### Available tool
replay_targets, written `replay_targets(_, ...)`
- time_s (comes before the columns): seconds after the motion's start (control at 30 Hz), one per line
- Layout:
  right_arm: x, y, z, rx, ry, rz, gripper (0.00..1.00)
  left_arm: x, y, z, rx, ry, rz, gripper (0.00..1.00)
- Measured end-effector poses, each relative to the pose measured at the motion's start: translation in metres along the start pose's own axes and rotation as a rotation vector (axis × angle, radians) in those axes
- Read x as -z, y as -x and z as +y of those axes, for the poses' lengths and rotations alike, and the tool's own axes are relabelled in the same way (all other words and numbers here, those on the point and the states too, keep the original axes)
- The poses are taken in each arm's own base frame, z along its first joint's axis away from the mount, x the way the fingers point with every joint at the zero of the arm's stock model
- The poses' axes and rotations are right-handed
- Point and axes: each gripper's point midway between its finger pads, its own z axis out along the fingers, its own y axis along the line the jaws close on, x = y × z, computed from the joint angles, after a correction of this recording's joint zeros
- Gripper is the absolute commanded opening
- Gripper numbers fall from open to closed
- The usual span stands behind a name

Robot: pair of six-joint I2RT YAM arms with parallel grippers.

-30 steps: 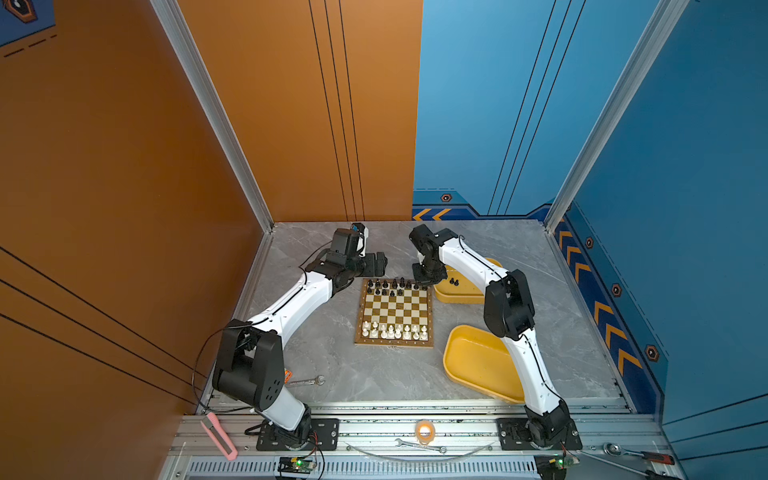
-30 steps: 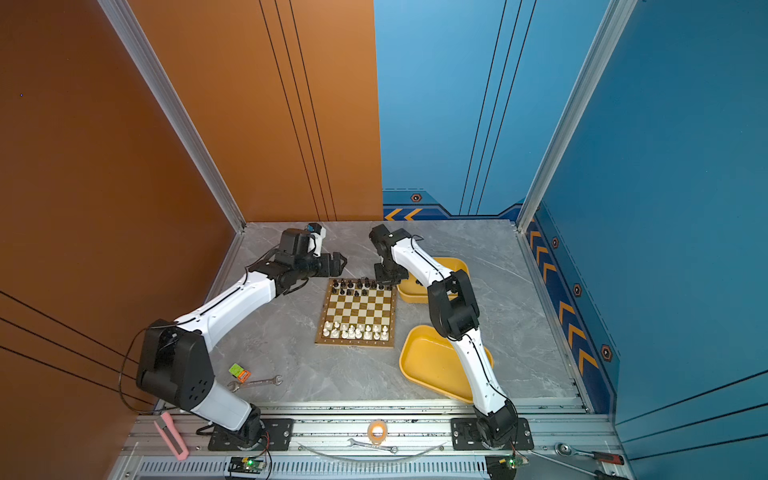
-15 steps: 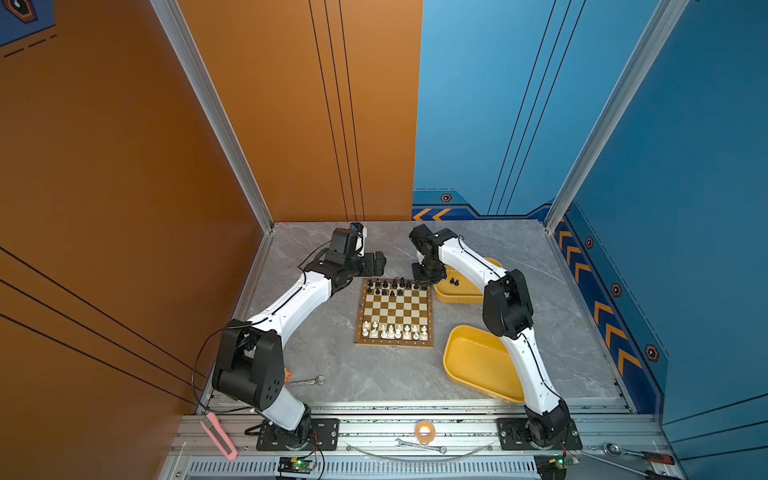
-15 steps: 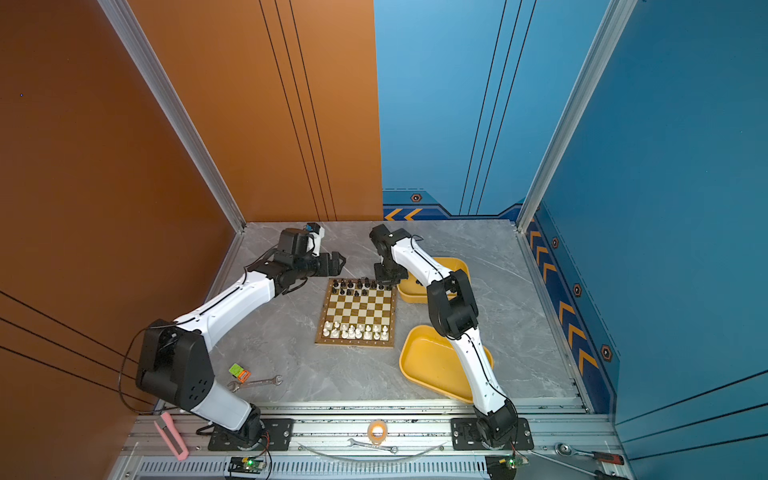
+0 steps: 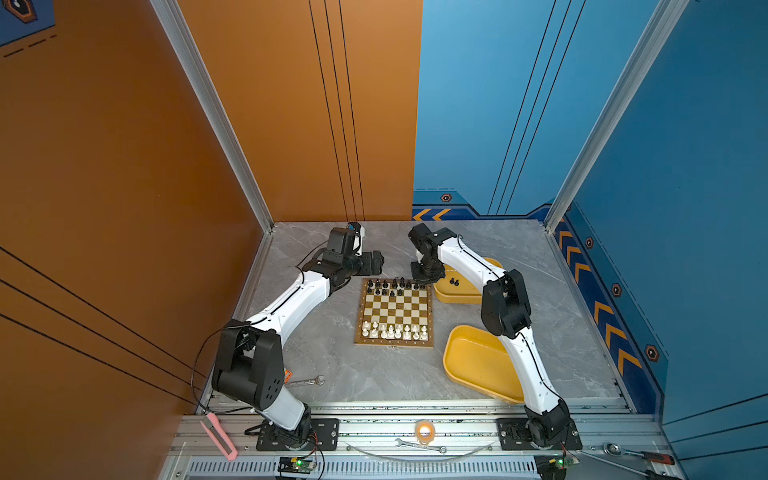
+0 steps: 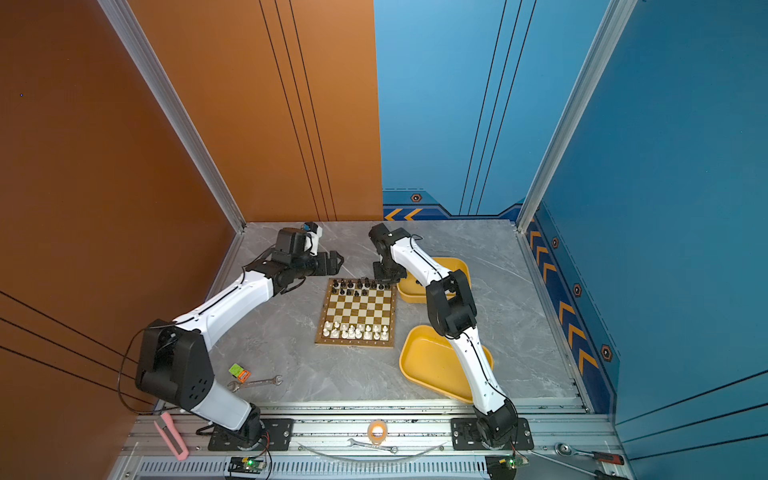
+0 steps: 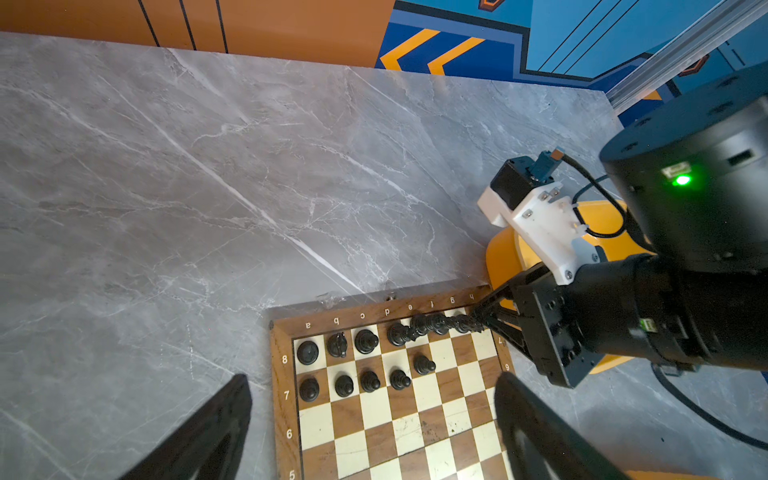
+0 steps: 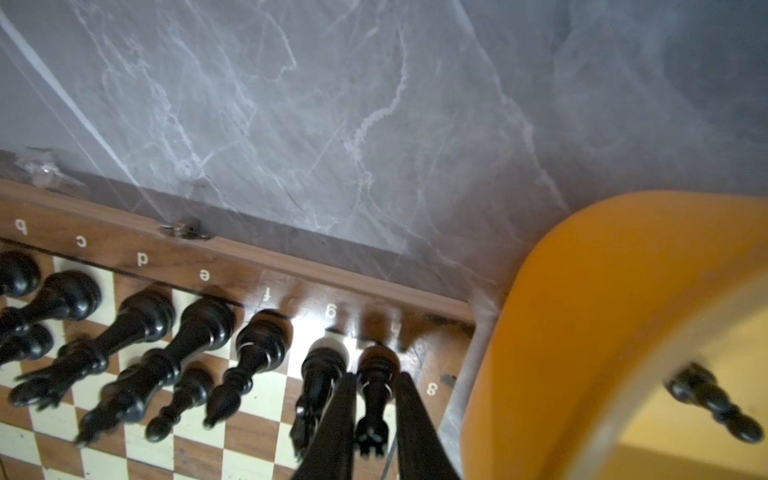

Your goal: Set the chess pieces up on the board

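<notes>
The board (image 5: 394, 343) (image 6: 354, 343) lies mid-table. Black chess pieces (image 5: 395, 285) fill its far rows and white ones (image 5: 395, 331) its near rows. My right gripper (image 5: 420, 279) (image 8: 377, 376) is low over the far right corner, open a little. Its fingers (image 8: 345, 415) flank a black rook (image 8: 374, 399) standing upright on the h8 square beside a knight (image 8: 320, 374). My left gripper (image 5: 376, 264) (image 7: 372, 382) hangs wide open and empty above the board's far left corner. Several black pawns (image 7: 370, 381) stand in the row below it.
A yellow tray (image 5: 469, 293) (image 8: 582, 332) touches the board's far right corner and holds two black pieces (image 5: 454, 282). A second yellow tray (image 5: 478, 365) lies near right under the right arm. A wrench (image 5: 307, 380) lies at the near left.
The right gripper's fingers have parted slightly around the rook. Neither arm has visibly moved.
</notes>
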Motion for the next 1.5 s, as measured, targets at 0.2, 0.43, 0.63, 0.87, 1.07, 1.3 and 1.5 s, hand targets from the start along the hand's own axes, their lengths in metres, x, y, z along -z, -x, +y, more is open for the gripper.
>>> replay_targets(0.2, 0.0, 0.002, -0.004, -0.009, -0.002, -0.001, 0.34, 0.0, 0.0, -0.001, 0.0, -0.005, 0.002, 0.92)
replay_targets(0.43, 0.014, 0.019, -0.01, -0.027, 0.009, -0.052, 0.4, 0.0, 0.0, -0.001, 0.0, -0.008, 0.002, 0.92)
replay_targets(0.63, 0.048, 0.048, -0.015, -0.045, 0.018, -0.163, 0.35, 0.0, 0.0, -0.002, -0.001, -0.008, 0.001, 0.92)
replay_targets(0.87, 0.068, 0.054, -0.068, -0.107, -0.06, -0.198, 0.26, -0.006, -0.002, -0.018, -0.024, -0.034, 0.012, 0.92)
replay_targets(1.07, 0.04, 0.031, -0.114, -0.129, -0.15, -0.097, 0.25, -0.011, -0.005, -0.039, -0.052, -0.062, 0.02, 0.92)
replay_targets(1.3, 0.02, 0.011, -0.118, -0.102, -0.165, -0.024, 0.24, -0.015, -0.006, -0.043, -0.059, -0.051, 0.021, 0.92)
replay_targets(1.5, 0.015, 0.01, -0.12, -0.101, -0.152, -0.018, 0.2, -0.02, -0.007, -0.051, -0.071, -0.047, 0.023, 0.92)
